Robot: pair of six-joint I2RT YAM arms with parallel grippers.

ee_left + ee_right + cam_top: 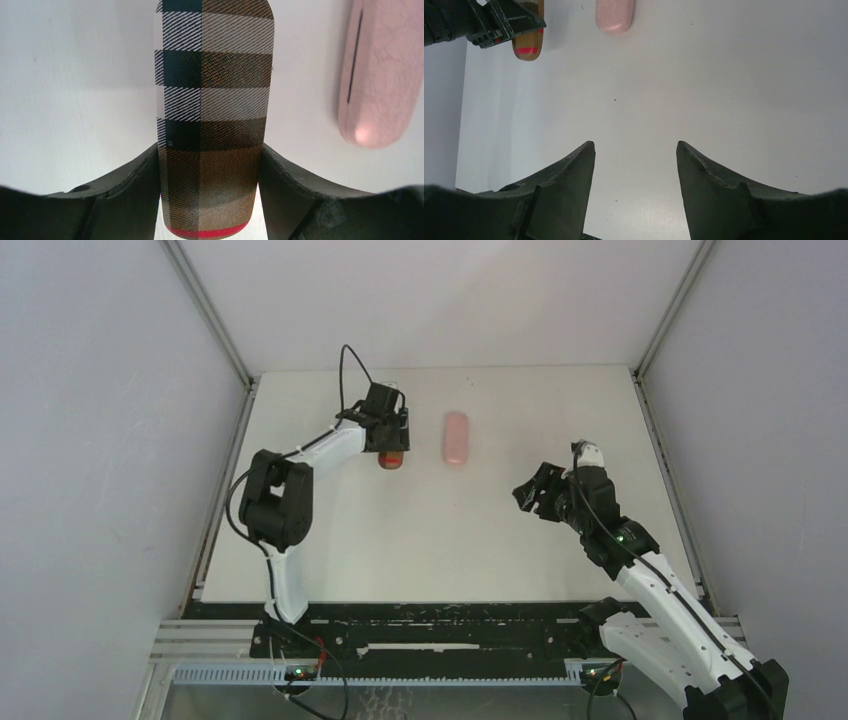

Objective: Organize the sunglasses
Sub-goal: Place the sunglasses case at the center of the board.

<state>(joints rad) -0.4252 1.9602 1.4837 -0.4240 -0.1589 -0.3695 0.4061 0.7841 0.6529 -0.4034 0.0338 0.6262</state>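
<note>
No sunglasses show in any view; neither the orange-framed pair nor the black pair is visible. My left gripper is shut on a brown plaid oblong case with a red stripe at its near end, at the back left of the table. In the left wrist view the jaws press both sides of the case. A closed pink case lies just to its right and also shows in the left wrist view. My right gripper is open and empty above the table's right middle.
The white table is walled by grey panels on the left, back and right. In the right wrist view the brown case, the pink case and the left arm's gripper body sit at the far top left.
</note>
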